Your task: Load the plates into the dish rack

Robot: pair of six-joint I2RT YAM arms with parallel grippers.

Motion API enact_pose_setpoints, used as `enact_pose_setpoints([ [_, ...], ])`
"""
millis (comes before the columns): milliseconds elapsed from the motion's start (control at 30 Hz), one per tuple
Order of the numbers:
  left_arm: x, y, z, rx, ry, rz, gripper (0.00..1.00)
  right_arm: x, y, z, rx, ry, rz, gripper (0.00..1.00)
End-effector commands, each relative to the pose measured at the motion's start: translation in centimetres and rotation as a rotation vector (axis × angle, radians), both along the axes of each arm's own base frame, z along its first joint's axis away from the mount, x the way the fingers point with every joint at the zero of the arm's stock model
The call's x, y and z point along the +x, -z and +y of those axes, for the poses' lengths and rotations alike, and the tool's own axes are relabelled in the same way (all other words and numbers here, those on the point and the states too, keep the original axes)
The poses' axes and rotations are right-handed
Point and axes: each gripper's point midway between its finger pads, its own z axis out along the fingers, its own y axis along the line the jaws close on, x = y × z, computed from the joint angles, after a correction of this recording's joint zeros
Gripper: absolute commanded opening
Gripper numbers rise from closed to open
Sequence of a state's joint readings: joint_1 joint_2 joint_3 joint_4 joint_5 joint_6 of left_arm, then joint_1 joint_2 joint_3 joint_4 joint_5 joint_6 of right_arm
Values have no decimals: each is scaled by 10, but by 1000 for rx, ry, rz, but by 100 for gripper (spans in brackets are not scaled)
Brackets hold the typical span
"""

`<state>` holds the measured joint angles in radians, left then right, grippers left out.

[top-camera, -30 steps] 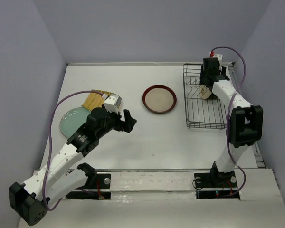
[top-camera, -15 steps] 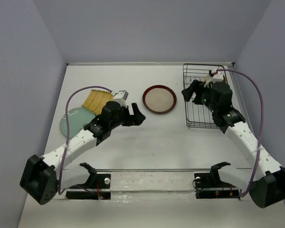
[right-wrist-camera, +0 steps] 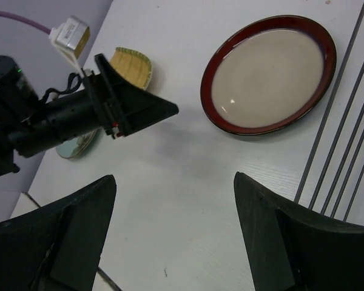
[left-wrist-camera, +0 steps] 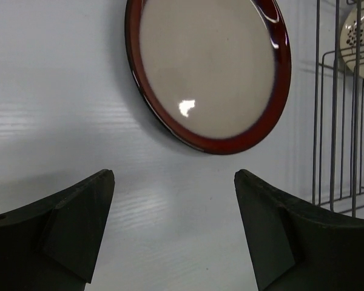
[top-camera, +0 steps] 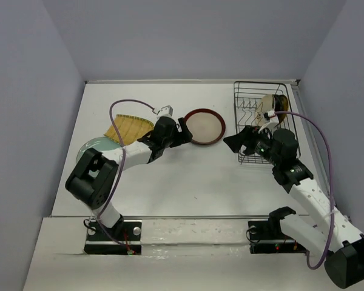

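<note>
Left gripper is low over the table, fingers spread wide and empty, lined up on the near rim of the red plate. That plate lies flat just left of the rack, so my read is a rim pinch next: a flat plate gives nothing else to grab.

Right gripper hovers at the rack's left edge, also wide open with nothing in it, and faces the same plate, likely to take it or steady it.

1 cream plate and 1 dark brown plate stand on edge between the tines at the rack's far end, leaving the nearer slots free.

2 more wait well to the left, the yellow plate overlapping the green plate.
</note>
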<state>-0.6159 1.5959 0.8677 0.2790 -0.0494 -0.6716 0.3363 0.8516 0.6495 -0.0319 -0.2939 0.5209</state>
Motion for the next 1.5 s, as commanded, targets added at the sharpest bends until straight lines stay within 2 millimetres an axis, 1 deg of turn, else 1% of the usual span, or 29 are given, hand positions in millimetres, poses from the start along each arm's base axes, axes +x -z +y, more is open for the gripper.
enact_pose_setpoints([
  [0, 52, -21, 1, -25, -103, -97, 90, -12, -23, 11, 53, -76, -94, 83],
  [33, 58, -1, 2, -1, -105, -55, 90, -13, -24, 11, 55, -79, -98, 83],
  [67, 72, -7, 5, -12, -116, -60, 90, -16, -24, 14, 55, -92, -98, 83],
  [100, 77, -3, 4, -12, -110, -51, 89, -17, -24, 14, 56, -99, -99, 83],
  [133, 79, 11, 5, 5, -107, -26, 88, -18, -23, 15, 55, -107, -101, 83],
  [167, 86, 16, 4, 17, -100, -17, 87, -18, -21, 15, 50, -107, -99, 83],
  [200, 91, 10, 3, 12, -105, -27, 86, -18, -20, 15, 50, -107, -98, 83],
  [233, 94, 19, 4, 31, -104, -11, 86, -17, -18, 15, 45, -109, -96, 83],
  [300, 103, 15, -2, 31, -96, -26, 84, -17, -17, 16, 44, -117, -96, 83],
  [333, 103, 24, -4, 38, -87, -3, 83, -18, -15, 17, 45, -123, -92, 83],
  [400, 111, 22, -10, 27, -80, -8, 82, -17, -15, 19, 52, -130, -96, 83],
  [500, 117, 30, -18, 9, -71, 6, 79, -18, -11, 22, 60, -146, -86, 82],
  [533, 118, 38, -19, 11, -70, 18, 78, -18, -9, 22, 58, -148, -84, 82],
  [567, 121, 36, -22, 1, -70, 14, 77, -18, -8, 22, 56, -148, -83, 82],
  [633, 124, 43, -24, -2, -74, 22, 70, -18, -4, 21, 48, -148, -79, 82],
  [700, 128, 44, -26, -11, -79, 18, 66, -18, -1, 21, 46, -146, -73, 82],
  [767, 129, 50, -26, -16, -84, 22, 55, -17, 2, 21, 42, -145, -67, 81],
  [867, 127, 56, -23, -12, -96, 24, 47, -17, 5, 22, 47, -148, -56, 81],
  [900, 128, 56, -22, -15, -100, 16, 37, -17, 6, 23, 48, -151, -52, 81],
  [967, 128, 58, -20, -10, -98, 16, 24, -16, 7, 22, 39, -151, -53, 81],
  [1000, 127, 59, -19, -15, -92, 18, 10, -15, 8, 22, 34, -147, -52, 81],
  [1033, 128, 58, -17, -18, -91, 15, 6, -15, 8, 22, 28, -147, -53, 81],
  [1100, 124, 58, -13, -23, -97, 9, 6, -15, 7, 23, 28, -153, -52, 81],
  [1133, 125, 43, -10, -43, -102, -20, 6, -16, 6, 24, 27, -169, -54, 81],
  [1233, 115, 30, -3, -61, -113, -60, 6, -16, 8, 28, 19, -199, -46, 82],
  [1300, 107, -6, 2, -107, -111, -126, 6, -14, 10, 31, 8, -215, -39, 85],
  [1400, 93, -19, 5, -134, -96, -154, 6, -12, 14, 35, 5, -238, -9, 92],
  [1433, 90, -37, 7, -156, -95, -184, 6, -10, 17, 38, 6, -253, 15, 93],
  [1467, 86, -42, 9, -163, -95, -196, 6, -9, 20, 40, 3, -261, 27, 94],
])
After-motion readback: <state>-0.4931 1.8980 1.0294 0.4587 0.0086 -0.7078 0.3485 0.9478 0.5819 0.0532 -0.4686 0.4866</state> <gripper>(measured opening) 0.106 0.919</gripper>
